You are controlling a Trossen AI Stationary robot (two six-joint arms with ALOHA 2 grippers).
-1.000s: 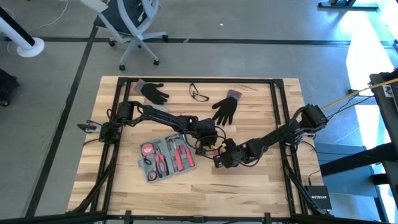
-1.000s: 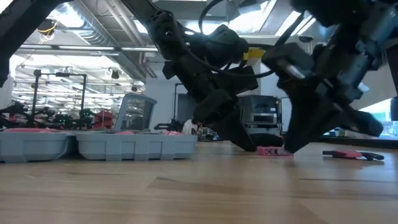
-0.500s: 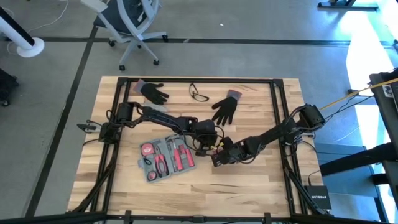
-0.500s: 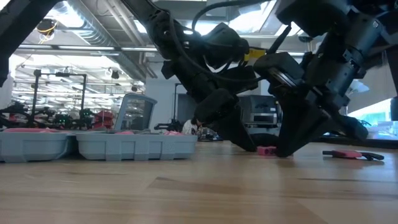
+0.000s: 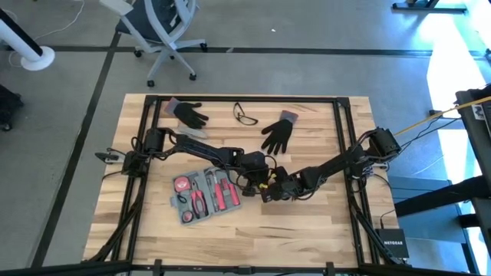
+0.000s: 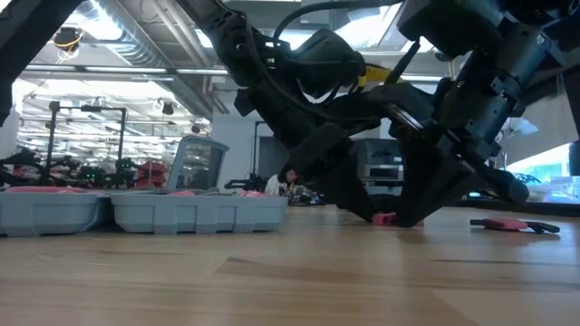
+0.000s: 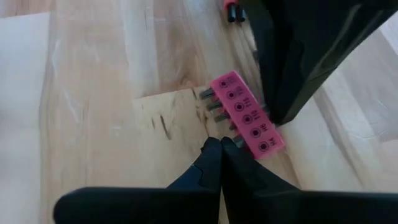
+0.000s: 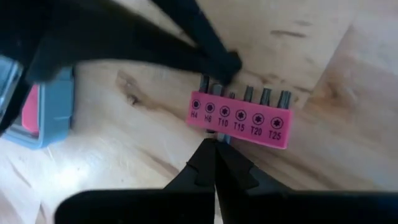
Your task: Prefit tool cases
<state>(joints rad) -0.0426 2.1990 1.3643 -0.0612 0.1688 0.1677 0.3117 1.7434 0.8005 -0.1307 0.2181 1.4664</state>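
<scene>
Pink bit holder (image 8: 238,118) lies flat between my closed, empty left jaws and right jaws; I'd open one, pinch its long edges, then carry it to the case (image 5: 205,195).

Lighting: bright, even daylight; strong glare on floor (image 5: 453,69) beyond the table's (image 5: 322,222) right edge. Low view: backlit arms silhouetted, foreground wood blurred. Wrist views: near fingers soft-focused.
</scene>
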